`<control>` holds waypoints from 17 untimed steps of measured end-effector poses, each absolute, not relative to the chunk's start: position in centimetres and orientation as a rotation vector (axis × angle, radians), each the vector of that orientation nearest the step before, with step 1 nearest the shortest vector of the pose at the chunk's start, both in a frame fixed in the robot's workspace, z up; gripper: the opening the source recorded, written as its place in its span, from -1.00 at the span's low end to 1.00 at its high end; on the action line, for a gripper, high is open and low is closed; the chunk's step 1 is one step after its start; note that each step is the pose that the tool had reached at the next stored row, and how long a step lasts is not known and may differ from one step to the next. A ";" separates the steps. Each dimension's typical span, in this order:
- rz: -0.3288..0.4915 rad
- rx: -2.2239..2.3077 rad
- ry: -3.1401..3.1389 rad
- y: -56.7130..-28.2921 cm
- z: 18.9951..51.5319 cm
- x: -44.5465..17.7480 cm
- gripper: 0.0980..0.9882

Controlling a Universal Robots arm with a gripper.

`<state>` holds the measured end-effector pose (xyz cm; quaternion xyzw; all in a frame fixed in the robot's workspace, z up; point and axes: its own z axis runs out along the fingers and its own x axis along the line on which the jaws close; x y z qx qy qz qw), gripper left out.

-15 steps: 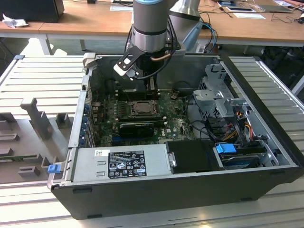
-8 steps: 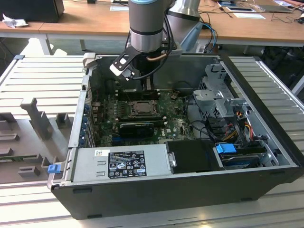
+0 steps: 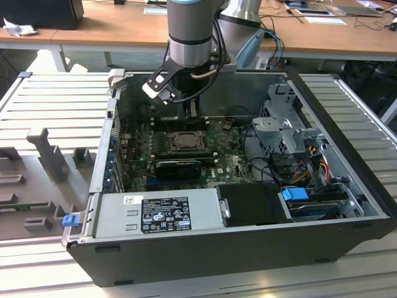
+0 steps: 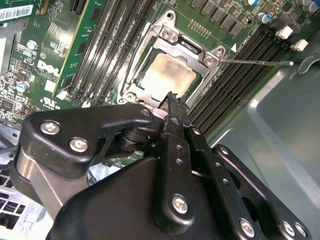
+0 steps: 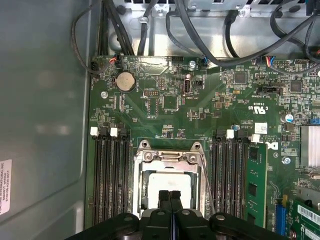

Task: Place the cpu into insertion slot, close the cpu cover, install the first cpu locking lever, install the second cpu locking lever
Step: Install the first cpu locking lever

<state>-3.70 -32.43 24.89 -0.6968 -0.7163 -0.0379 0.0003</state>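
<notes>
The cpu (image 5: 167, 184), a small flat square chip with a silvery-grey metal top, lies seated in its socket on the green motherboard (image 5: 165, 107). The socket sits to the exterior view's left of centre inside the open dark grey computer case (image 3: 217, 254). The cpu cover (image 5: 167, 156), a thin silver-grey hinged metal frame with a large square opening, appears lowered around the chip. The step in hand is therefore judged to be the closing of the cover. To perform it well, apply pressure straight down on the frame metal, never on the chip top. Keep the load centred on the frame edge so that the cover settles flat and does not rock on its hinge. Avoid any sideways drag that could shift the chip on its contacts. One thin steel-wire locking lever (image 4: 260, 62) stands free, projecting over the black memory slots (image 4: 235, 75); keep clear of it. The black two-fingered gripper (image 4: 172, 97) is clenched: its fingers (image 5: 163, 197) are pressed together with no gap and nothing between them. In both wrist views the tips stand at the edge of the chip, where it meets the frame. Whether they bear on the metal or hover just above it cannot be told.
</notes>
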 end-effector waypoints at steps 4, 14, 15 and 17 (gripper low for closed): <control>-0.119 -2.191 -2.248 -32.4 25.3 -3.7 -0.98; -0.119 -2.192 -2.247 -32.4 26.1 -3.7 -0.98; -0.119 -2.191 -2.247 -32.4 26.2 -3.7 -0.98; -0.119 -2.191 -2.247 -32.4 26.6 -3.7 -0.98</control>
